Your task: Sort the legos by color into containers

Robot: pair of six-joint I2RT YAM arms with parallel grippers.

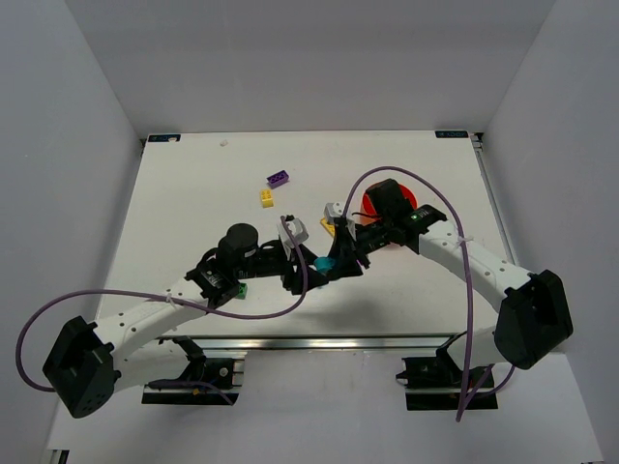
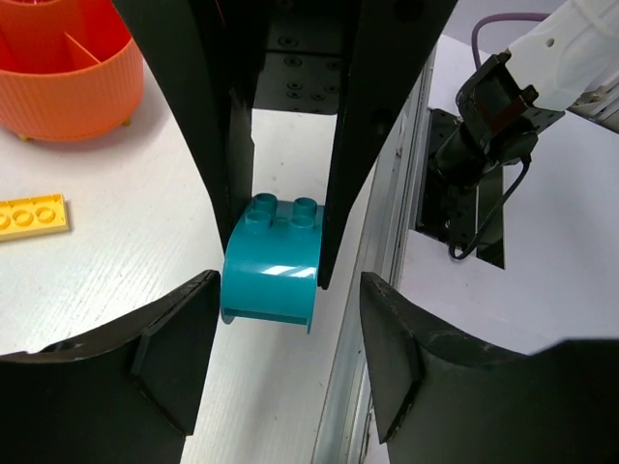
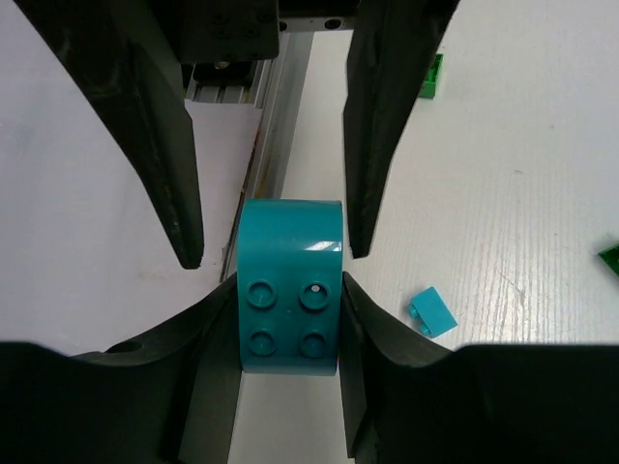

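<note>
A teal-blue curved lego (image 3: 290,290) hangs above the table, and my right gripper (image 3: 289,290) is shut on its studded end. My left gripper (image 2: 288,280) faces it, open, with its fingers (image 3: 174,193) on either side of the brick's rounded end without touching it. In the top view the teal lego (image 1: 324,263) sits between the two grippers at centre. The orange-red divided bowl (image 2: 68,68) stands behind, largely hidden under the right wrist (image 1: 387,203). A purple lego (image 1: 279,179) and a yellow lego (image 1: 267,198) lie further back.
A flat yellow plate (image 2: 29,215) lies near the bowl. There is a small teal brick (image 3: 431,312) on the table beside the right fingers, and a green brick (image 1: 241,288) by the left arm. The aluminium rail (image 2: 387,242) marks the table's near edge.
</note>
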